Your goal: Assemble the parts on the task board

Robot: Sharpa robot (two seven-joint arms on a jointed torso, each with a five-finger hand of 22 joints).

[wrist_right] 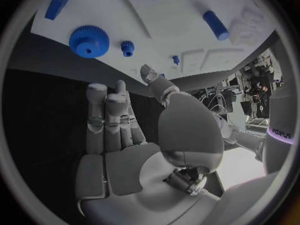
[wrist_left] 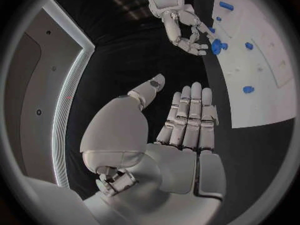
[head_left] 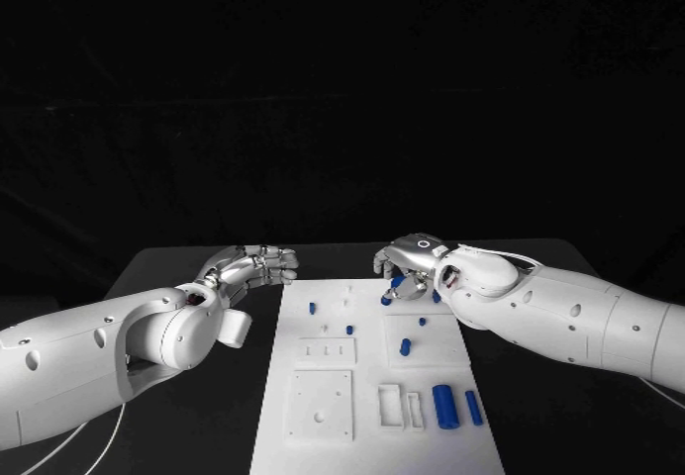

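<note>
The white board [head_left: 378,396] lies in the middle of the black table [head_left: 171,272], its long axis running away from the robot. Near its close end, on the robot's right side, two blue pegs [head_left: 445,407] lie side by side, their long axes running along the board's length. A shorter blue peg [head_left: 406,346] stands upright near the board's middle, and two small blue studs [head_left: 313,308] stand further back on the left side.

The right hand [head_left: 410,265] hovers over the far right part of the board, fingers curled downward, with a blue piece [head_left: 393,288] showing just below its fingertips. The head view cannot settle whether the hand holds that piece. The left wrist view sees this hand [wrist_left: 187,35] from the side, fingers bent, with a blue gear [wrist_left: 216,47] right at their tips; contact cannot be told there either. The right wrist view adds what the head view hides: the fingers [wrist_right: 109,120] stand fairly straight and close together with nothing between them and the thumb, and beyond them on the board are a large blue gear [wrist_right: 89,41], a small gear [wrist_right: 127,47] just beside it, and a long blue peg [wrist_right: 215,25] standing upright.

The left hand [head_left: 254,265] hangs over the table just off the board's far left corner. In the left wrist view its fingers [wrist_left: 190,117] are stretched out side by side, thumb apart, holding nothing.
</note>
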